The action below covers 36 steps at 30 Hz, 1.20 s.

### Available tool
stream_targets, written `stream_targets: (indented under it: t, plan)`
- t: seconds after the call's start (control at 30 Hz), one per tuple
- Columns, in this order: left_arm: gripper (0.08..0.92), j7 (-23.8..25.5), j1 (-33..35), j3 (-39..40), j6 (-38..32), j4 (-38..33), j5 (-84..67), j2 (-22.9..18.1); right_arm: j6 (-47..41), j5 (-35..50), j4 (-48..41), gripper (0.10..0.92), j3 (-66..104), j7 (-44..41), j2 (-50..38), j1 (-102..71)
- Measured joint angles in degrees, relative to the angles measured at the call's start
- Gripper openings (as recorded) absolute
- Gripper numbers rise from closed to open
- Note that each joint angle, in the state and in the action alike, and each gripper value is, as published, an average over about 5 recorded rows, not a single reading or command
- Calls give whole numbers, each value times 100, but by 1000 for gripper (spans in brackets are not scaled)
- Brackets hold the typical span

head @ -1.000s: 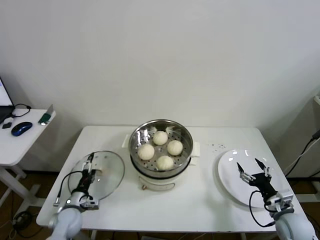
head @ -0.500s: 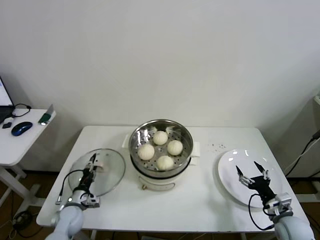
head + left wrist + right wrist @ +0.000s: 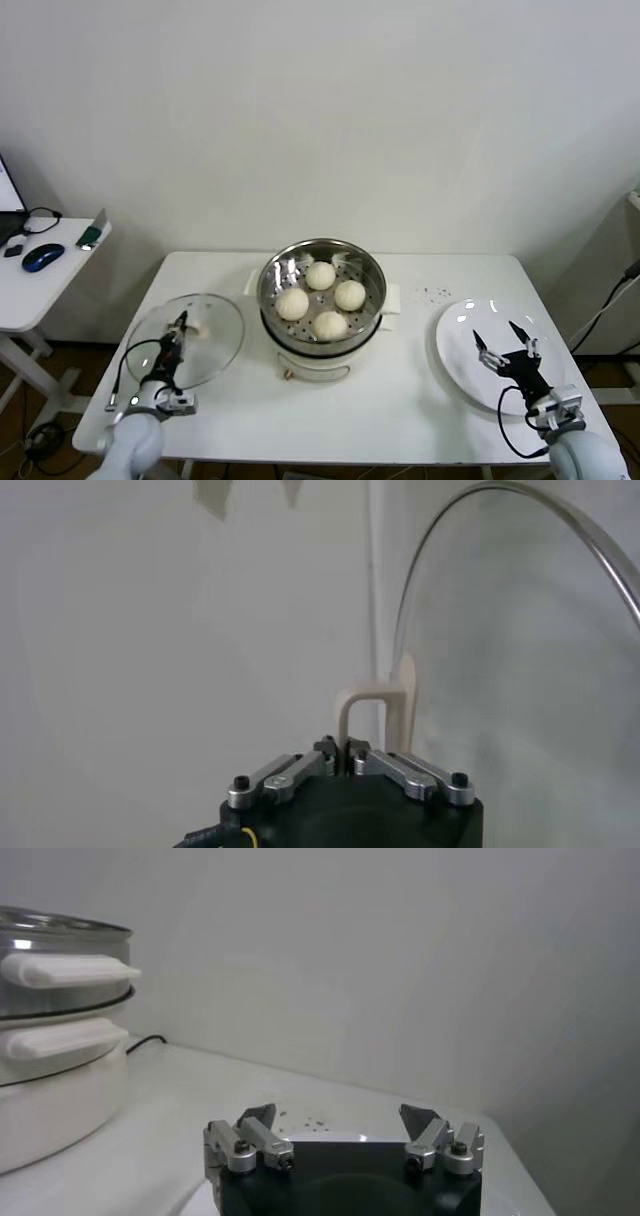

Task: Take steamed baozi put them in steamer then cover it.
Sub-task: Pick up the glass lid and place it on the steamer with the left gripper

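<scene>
The steel steamer (image 3: 322, 262) on its white pot base (image 3: 318, 360) stands mid-table, with the baozi (image 3: 322, 298) lying inside on the perforated floor. My left gripper (image 3: 180, 326) is shut on the cream handle (image 3: 378, 706) of the clear glass cover (image 3: 185, 342) at the front left. The cover's metal rim (image 3: 560, 520) shows in the left wrist view. My right gripper (image 3: 503, 344) is open and empty above the white plate (image 3: 462, 340) at the right. The steamer's side (image 3: 50, 983) shows in the right wrist view.
A side desk (image 3: 40, 275) with a mouse (image 3: 42, 256) stands at the far left, off the table. Small dark specks (image 3: 432, 293) lie on the table behind the plate.
My left gripper has closed on the cover's handle. My right gripper has stayed about where it was.
</scene>
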Motion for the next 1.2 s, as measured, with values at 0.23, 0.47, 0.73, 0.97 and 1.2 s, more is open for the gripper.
stream_targets:
  t: [0.23, 0.47, 0.73, 0.97, 1.2]
  plan:
    - [142, -75, 434, -94, 593, -802, -144, 238, 12, -8, -51, 823, -45, -16, -95, 91]
    - [142, -25, 1056, -208, 1549, -1961, -230, 611, 17, -30, -134, 823, -121, -41, -182, 217]
    - [142, 100, 1516, -42, 2538, -3158, -394, 1159, -19, -67, -227, 823, -295, -22, -251, 437]
    - [142, 350, 1196, 636, 3247, -3664, -504, 1563, -74, -118, -334, 823, -482, 9, -236, 692]
    - [142, 906, 101, 1831, 3730, -3739, -343, 1489, -121, -215, -468, 823, -641, 68, -182, 949]
